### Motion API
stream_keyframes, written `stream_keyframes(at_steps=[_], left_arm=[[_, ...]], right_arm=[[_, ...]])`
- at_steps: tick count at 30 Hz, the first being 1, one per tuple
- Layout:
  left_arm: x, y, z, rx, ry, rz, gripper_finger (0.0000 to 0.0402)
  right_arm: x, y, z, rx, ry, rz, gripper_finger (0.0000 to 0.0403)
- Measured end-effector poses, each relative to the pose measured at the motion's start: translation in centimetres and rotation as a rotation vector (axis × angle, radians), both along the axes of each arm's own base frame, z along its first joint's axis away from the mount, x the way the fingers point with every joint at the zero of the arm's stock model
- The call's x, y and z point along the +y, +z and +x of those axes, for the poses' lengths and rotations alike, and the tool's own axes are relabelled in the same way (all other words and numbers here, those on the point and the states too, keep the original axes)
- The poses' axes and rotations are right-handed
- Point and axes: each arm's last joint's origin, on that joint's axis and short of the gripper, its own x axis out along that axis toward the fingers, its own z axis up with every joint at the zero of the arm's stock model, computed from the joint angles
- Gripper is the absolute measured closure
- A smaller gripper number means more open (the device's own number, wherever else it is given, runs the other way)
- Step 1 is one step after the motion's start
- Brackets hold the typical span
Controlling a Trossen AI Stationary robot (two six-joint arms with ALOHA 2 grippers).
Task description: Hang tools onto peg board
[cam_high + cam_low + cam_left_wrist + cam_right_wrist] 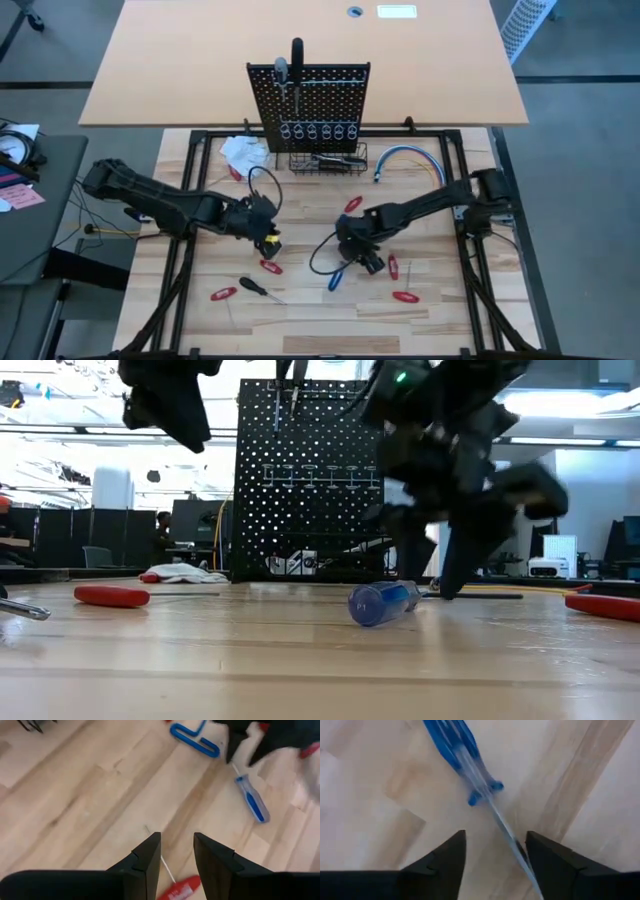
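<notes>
Nearest the front edge of the table point(320, 325) lie a red-handled screwdriver point(223, 294) and a black-handled screwdriver point(252, 286), side by side and apart from both arms. Just behind them, the left gripper point(268, 240) hangs above another red-handled screwdriver point(179, 888), which lies directly under its fingers point(148, 862); the fingers stand spread with a clear gap, gripping nothing. At about the same depth on the right half, the right gripper point(362, 262) is lowered over the blue-handled screwdriver point(458, 746), which lies flat on the wood. In the right wrist view the metal shaft of that tool runs between the two spread fingers point(445, 857), passing close to one of them (whether it touches cannot be told). Two more red-handled tools point(398, 282) lie just to the right of this gripper. Farther back, a curved blue cable point(408, 157) rests on the table beside the peg board point(310, 100), which stands upright at the rear centre. A black wire basket point(328, 160) at its foot holds dark tools, a row of silver rings point(318, 131) sits above the basket, and two tools point(289, 62) already hang near the top edge. White gloves point(243, 152) lie to the left of the board.
</notes>
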Motion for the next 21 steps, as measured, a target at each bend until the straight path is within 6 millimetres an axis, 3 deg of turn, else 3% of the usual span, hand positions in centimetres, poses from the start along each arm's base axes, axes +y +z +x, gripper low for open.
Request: stream_keyframes(at_steps=[6,11,16,21], left_arm=[[-0.9,-0.2,-0.3,-0.004,0.014,-0.018,0.0293],[-1.0,-0.1,-1.6,0.033,0.081,0.010,0.0293],[-0.5,1.3,-4.9,0.025,0.171,0.090,0.0293],[0.7,3.0,-7.7,-0.032,0.211,0.126,0.0293]], right_arm=[[0.1,-1.6,1.8,0.110,0.022,-0.123,0.0285],[-0.1,-1.5,2.1,0.169,-0.089,-0.106,0.0381],[-0.4,0.7,1.7,0.153,-0.176,-0.065,0.0388],[-2.3,6.2,2.1,-0.004,-0.385,0.047,0.0397]])
